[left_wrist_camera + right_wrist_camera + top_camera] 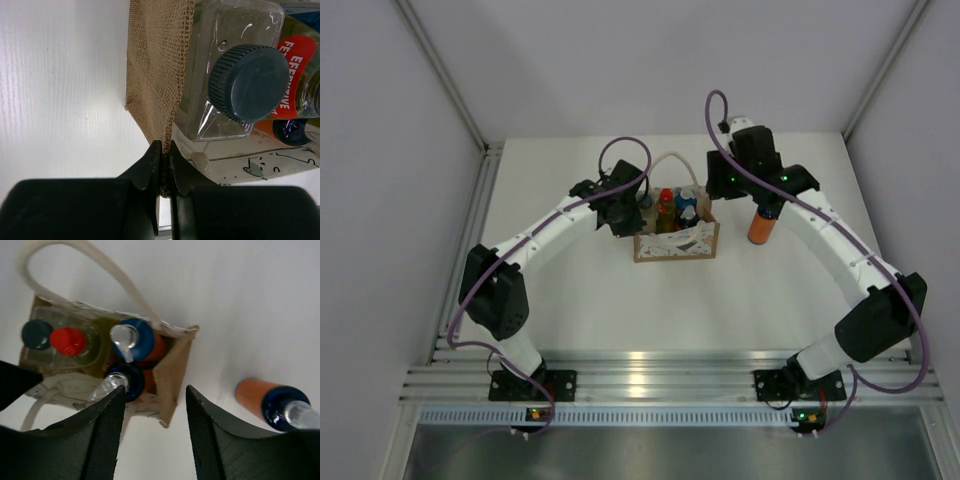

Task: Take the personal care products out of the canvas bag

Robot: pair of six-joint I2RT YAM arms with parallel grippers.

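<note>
- The left gripper (163, 150) is closed tight, and the left edge of the small tan canvas bag (680, 243) is pinched between its two black fingers.
- The canvas bag is stood upright in the middle of the white table (600, 300), with its white patterned front turned to the near side and one cream rope handle (670, 160) looped up behind it.
- Four small bottles are seen standing inside the bag.
- The clear bottle with the dark cap (247, 82) is kept at the left end of the bag, right by the pinched edge.
- The yellow-green bottle with the red cap (67, 340) is placed just beside it.
- The orange bottle with the blue cap (142, 340) and the orange bottle with the dark-blue cap (127, 380) are packed together at the right end.
- The right gripper (155, 395) is held above the right end of the bag, with its fingers spread apart and nothing held between them.
- One more orange bottle with a dark-blue cap (260, 395) is stood on the table by itself, just to the right of the bag and not touching it.
</note>
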